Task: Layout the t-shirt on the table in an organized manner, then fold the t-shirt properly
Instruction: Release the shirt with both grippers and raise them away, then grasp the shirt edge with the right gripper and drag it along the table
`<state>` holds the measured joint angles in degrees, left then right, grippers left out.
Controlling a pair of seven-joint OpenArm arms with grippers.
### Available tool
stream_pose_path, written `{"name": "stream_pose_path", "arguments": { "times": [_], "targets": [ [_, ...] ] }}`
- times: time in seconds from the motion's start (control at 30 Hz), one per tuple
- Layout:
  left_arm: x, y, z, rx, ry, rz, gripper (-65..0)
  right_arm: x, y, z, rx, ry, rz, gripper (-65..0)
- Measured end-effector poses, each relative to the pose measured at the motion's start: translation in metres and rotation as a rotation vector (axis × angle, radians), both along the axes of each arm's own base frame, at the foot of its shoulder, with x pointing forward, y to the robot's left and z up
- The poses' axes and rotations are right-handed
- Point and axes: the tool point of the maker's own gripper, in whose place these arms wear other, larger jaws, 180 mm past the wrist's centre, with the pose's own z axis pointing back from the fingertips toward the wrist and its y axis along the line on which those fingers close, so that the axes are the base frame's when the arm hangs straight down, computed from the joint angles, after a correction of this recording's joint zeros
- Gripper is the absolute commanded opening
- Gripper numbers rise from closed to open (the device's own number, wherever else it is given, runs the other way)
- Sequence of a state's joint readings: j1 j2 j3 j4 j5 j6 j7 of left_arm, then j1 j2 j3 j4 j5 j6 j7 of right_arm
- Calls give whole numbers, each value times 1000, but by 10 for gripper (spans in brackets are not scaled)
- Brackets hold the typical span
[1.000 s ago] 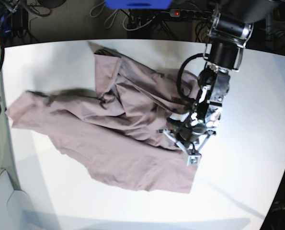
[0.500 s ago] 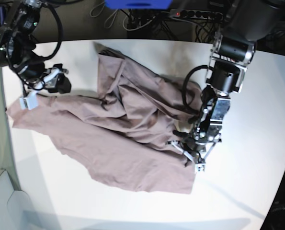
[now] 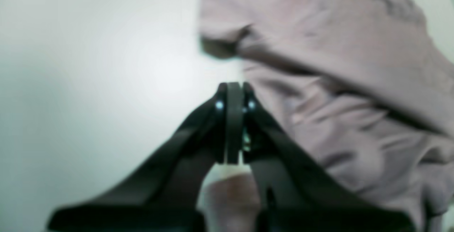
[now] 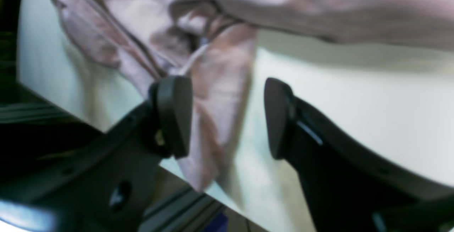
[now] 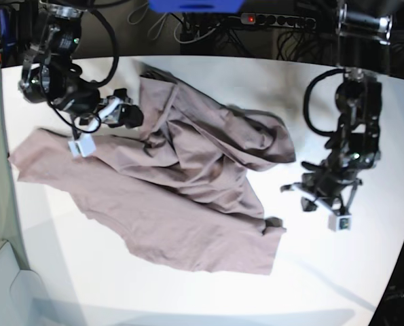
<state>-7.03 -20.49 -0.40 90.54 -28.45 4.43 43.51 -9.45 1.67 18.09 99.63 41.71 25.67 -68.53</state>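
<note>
Base view: the t-shirt [image 5: 181, 183] lies crumpled across the middle of the table [image 5: 351, 272]. The right gripper [image 5: 100, 125], fingers spread apart, hovers at the shirt's upper-left part; the left gripper [image 5: 324, 204], fingers pressed together and empty, stands just beside its right edge.

A black power strip [image 5: 278, 20] with a red light is seen behind, beside tangled cables [image 5: 168, 27] and a blue thing [image 5: 195, 5].
</note>
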Motion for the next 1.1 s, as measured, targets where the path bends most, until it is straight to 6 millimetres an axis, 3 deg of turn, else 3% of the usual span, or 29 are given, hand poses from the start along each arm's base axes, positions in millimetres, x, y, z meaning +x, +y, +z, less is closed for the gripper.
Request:
{"name": "stream_pose_path", "arguments": {
  "times": [0.13,0.23,0.37,0.5,0.73,1.0,1.1],
  "targets": [
    [-43,69,-13,47,64,121,-648,4,18,2,31,-29,15,-318],
    [-57,113,-10,75,74,218,-648,5,32,4,45,-41,51,-318],
    [-70,138,1,106,37,207,-648,6,57,8,76,-70,104,-318],
    [-94,143,-15,111,97,197,-648,8,57,2,91,-71,86,-318],
    [-107,142,-25,112,127,190,-648,6,42,-20,77,-32,52,-318],
    [-106,140,-25,98,121,194,-648,7,43,-34,114,5,33,-323],
    [-107,135,-29,85,125,198,-648,13,53,-36,124,2,56,-381]
  ]
}}
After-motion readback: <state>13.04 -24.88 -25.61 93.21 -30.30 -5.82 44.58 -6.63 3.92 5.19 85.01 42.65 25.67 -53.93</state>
